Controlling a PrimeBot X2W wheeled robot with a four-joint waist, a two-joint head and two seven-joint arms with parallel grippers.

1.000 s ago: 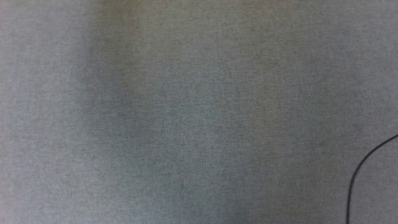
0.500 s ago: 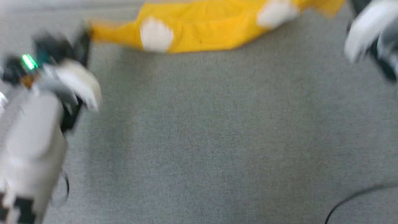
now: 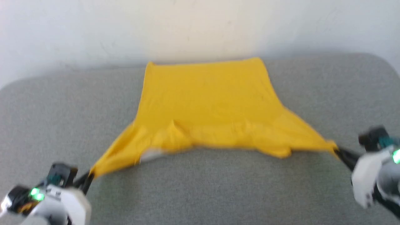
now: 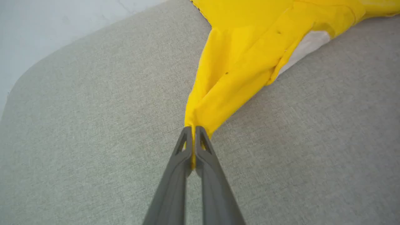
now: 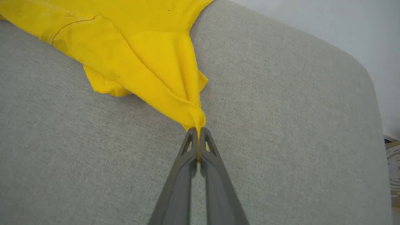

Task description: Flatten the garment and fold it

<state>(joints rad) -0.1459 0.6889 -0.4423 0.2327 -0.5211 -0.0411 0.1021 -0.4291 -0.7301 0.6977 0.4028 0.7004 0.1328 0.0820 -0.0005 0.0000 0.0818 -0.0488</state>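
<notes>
The garment (image 3: pixel 206 103), a bright yellow T-shirt, lies spread on a grey fabric-covered surface (image 3: pixel 200 193) in front of us, plain yellow side up. Nearest to us, at the lower left of the head view, our left gripper (image 3: pixel 90 176) has its two dark fingers pressed together on the tip of one corner of the shirt. The left wrist view shows a sliver of yellow cloth pinched between them, with no gap at the tips. At the lower right, our right gripper (image 3: pixel 338 152) does the same on the opposite corner, its fingers closed tight on a gathered point of yellow cloth.

The two grippers are well apart. The cloth runs from each in a taut, tapering wedge, so the near edge of the shirt stretches between them. Along that near edge the fabric is bunched and rumpled. A small white patch (image 3: pixel 151 153) peeps out from under it towards the left, and a loose flap (image 3: pixel 279 151) juts toward us near the right.

Farther from us the shirt narrows into a smoother panel, flat on the surface, ending in a straight far edge — close to the surface's back rim. Behind that rises a plain pale wall (image 3: pixel 200 28). The head view is a little blurred.
</notes>
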